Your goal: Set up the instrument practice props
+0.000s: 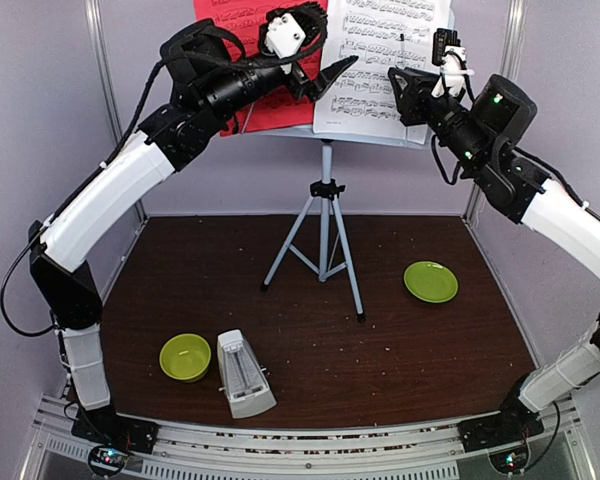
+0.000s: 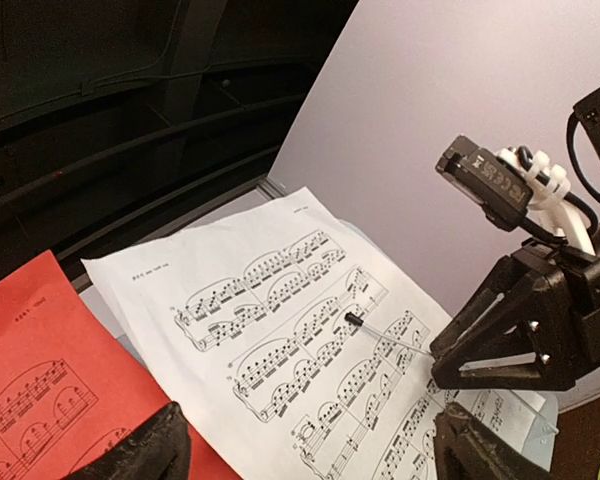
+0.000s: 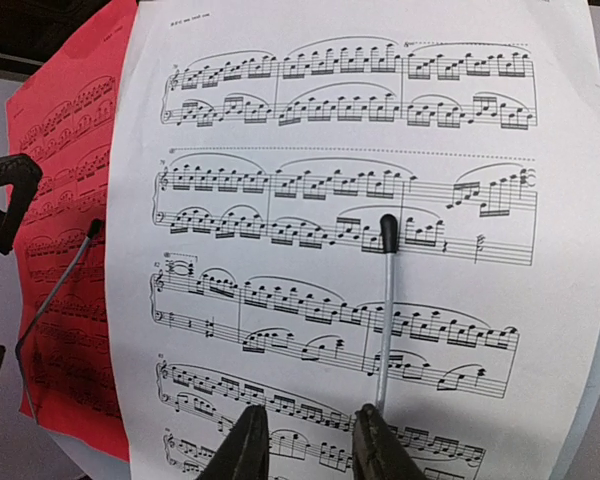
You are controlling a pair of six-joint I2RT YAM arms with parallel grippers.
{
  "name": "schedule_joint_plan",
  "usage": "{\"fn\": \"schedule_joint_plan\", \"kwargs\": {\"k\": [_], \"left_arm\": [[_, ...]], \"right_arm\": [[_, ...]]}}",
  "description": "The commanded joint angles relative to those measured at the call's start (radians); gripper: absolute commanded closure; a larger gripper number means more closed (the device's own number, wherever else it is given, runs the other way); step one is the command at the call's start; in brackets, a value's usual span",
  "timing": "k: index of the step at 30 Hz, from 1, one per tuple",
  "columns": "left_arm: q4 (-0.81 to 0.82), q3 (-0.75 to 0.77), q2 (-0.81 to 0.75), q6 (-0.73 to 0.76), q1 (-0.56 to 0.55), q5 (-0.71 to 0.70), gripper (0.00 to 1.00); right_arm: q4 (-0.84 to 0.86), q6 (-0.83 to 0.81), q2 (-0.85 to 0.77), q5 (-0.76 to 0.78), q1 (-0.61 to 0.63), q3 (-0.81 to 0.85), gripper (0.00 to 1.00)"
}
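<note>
Left end effector [image 2: 313,440] spread, right end effector [image 3: 312,432] narrowly parted; the white sheet [image 3: 380,130] just ahead could be snagged off the music stand [image 1: 326,200].

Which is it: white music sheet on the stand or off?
On: white music sheet rests on the music stand, wire page holder across it.

We see a lime-green bowl [image 1: 184,357] at the dark brown table's [image 1: 310,340] near-left part and a lime-green plate [image 1: 430,281] towards its right, well apart.

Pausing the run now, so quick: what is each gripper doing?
Left gripper: wide open, holding nothing.
Right gripper: slightly open, holding nothing.
</note>
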Motion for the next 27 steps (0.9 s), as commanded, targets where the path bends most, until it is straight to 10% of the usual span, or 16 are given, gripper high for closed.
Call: {"fn": "schedule_joint_plan", "kwargs": {"k": [1, 17, 27], "left_arm": [[0.065, -0.061, -0.065, -0.005, -0.014, -0.021, 0.13], [0.047, -0.478, -0.370, -0.193, -0.044, -0.183, 0.02], [-0.051, -0.691, -0.561, -0.445, -0.045, -0.280, 0.02]], "right_arm": [[0.004, -0.004, -0.006, 0.019, 0.009, 0.005, 0.68], [-0.016, -0.027, -0.095, 0.014, 0.014, -0.012, 0.21], [-0.101, 0.011, -0.186, -0.040, 0.015, -0.070, 0.15]]}}
